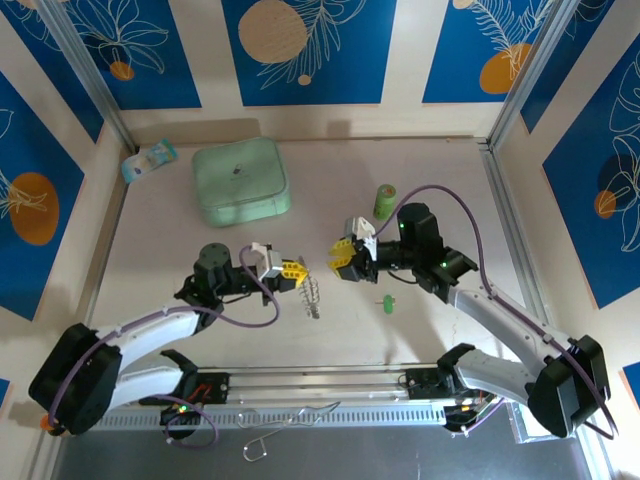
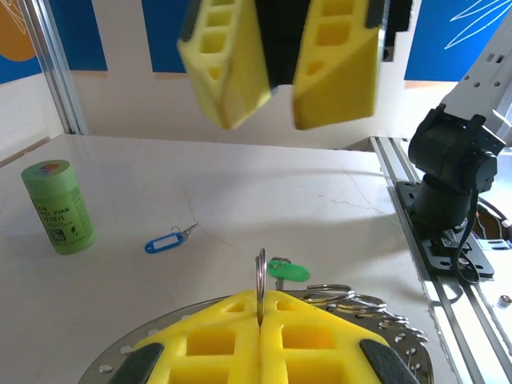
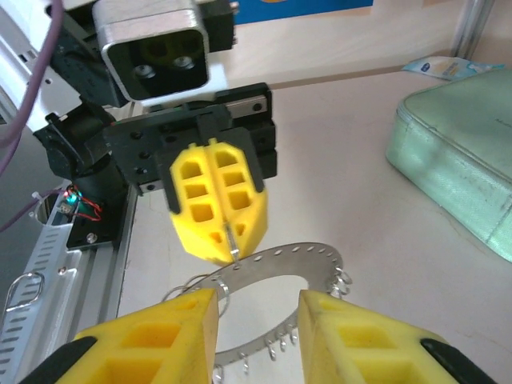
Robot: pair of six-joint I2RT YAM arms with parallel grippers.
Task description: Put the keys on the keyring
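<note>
The only container is a mint-green square case at the back of the worktop. Its lid is down, so its contents cannot be seen. A small blue-and-white packet lies just left of it by the wall.

The keyring, a flat silvery ring with little wire loops along its rim, is off the worktop at mid-table. The left gripper has its yellow fingers pressed together on the ring's rim. In the left wrist view the ring stands edge-on and upright out of the closed tips. The right gripper faces it from the other side, jaws apart and holding nothing. In its own wrist view the ring hangs just beyond its two fingers.

The green-headed key lies flat on the worktop just near of the right gripper and below its arm. The blue-headed key lies flat farther back, between the green one and an upright green cylinder. Neither key touches the ring or a gripper.

Bare worktop stretches between the case and the two grippers, and along the left side up to the wall. On the right, the cylinder and the right arm take up the space toward the metal frame post. A metal rail closes the near edge behind the arms.
</note>
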